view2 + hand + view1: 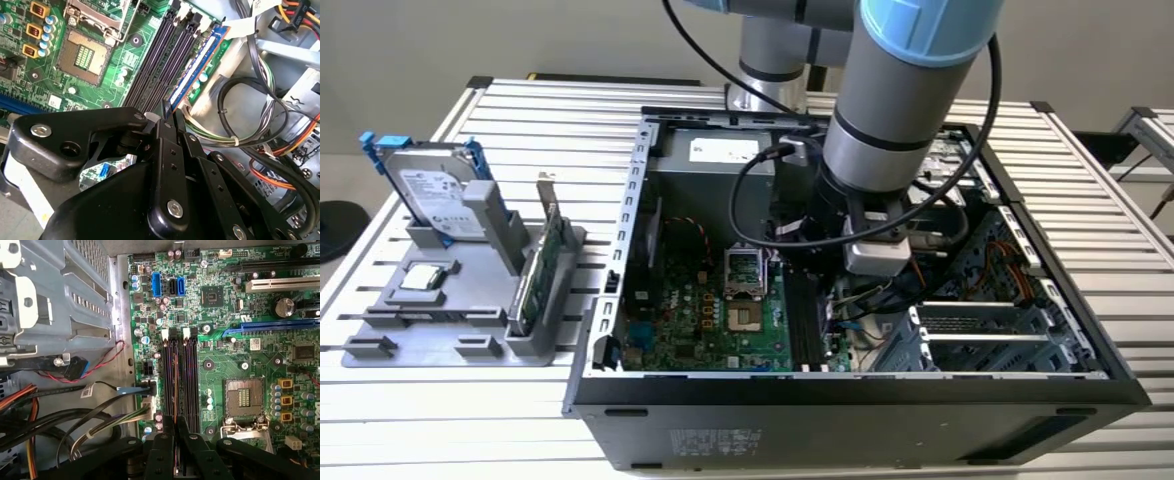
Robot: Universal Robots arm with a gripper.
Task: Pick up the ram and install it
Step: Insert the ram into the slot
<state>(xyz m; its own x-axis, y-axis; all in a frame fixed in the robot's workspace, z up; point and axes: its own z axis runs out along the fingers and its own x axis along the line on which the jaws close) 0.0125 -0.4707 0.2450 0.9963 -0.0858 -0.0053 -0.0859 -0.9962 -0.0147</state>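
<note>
one ram (196, 65), one hard drive (438, 192), one green card (544, 262), one computer case (854, 400).

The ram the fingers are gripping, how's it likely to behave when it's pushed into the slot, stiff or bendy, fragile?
The ram is a thin, flat board held on edge, so it probably stays stiff along its length but could flex or crack if pushed sideways. The fingers pinch only near its middle, so it may tilt under uneven pressure. It looks light for its size, and its exposed parts suggest it is fragile.
</note>
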